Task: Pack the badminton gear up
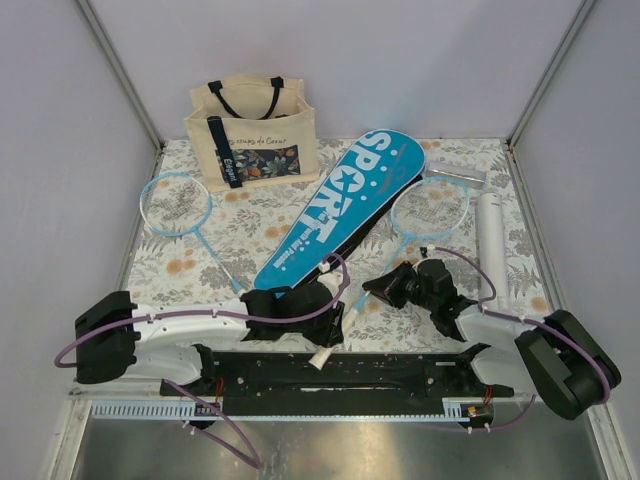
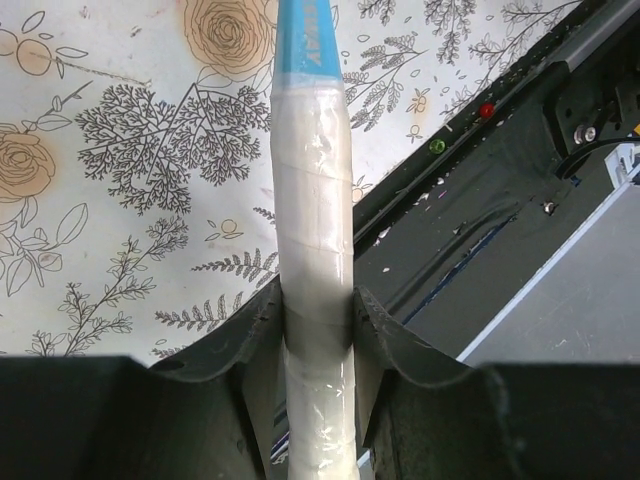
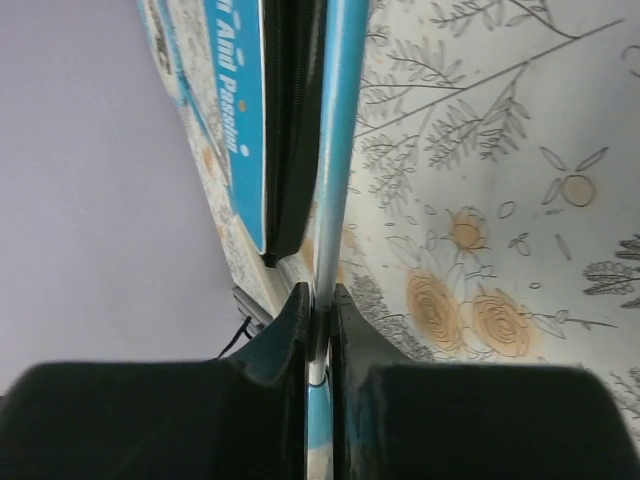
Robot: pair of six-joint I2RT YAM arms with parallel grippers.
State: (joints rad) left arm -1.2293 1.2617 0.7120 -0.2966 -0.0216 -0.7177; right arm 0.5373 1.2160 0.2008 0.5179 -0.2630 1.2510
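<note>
My left gripper (image 1: 335, 302) is shut on the white handle (image 2: 312, 200) of the right racket; the handle's end (image 1: 322, 357) sticks out over the arm bases. My right gripper (image 1: 386, 286) is shut on the same racket's thin light-blue shaft (image 3: 340, 130). That racket's head (image 1: 430, 210) lies on the floral cloth. The blue SPORT case (image 1: 340, 205) lies diagonally just left of it, and its edge shows in the right wrist view (image 3: 240, 100). The second racket (image 1: 176, 205) lies at the left. The white tube (image 1: 492, 240) lies at the right.
A beige tote with black straps (image 1: 252, 130) stands at the back left. A small silvery packet (image 1: 455, 176) lies behind the tube. The black base rail (image 1: 330, 375) runs along the near edge. Walls close in both sides and the back.
</note>
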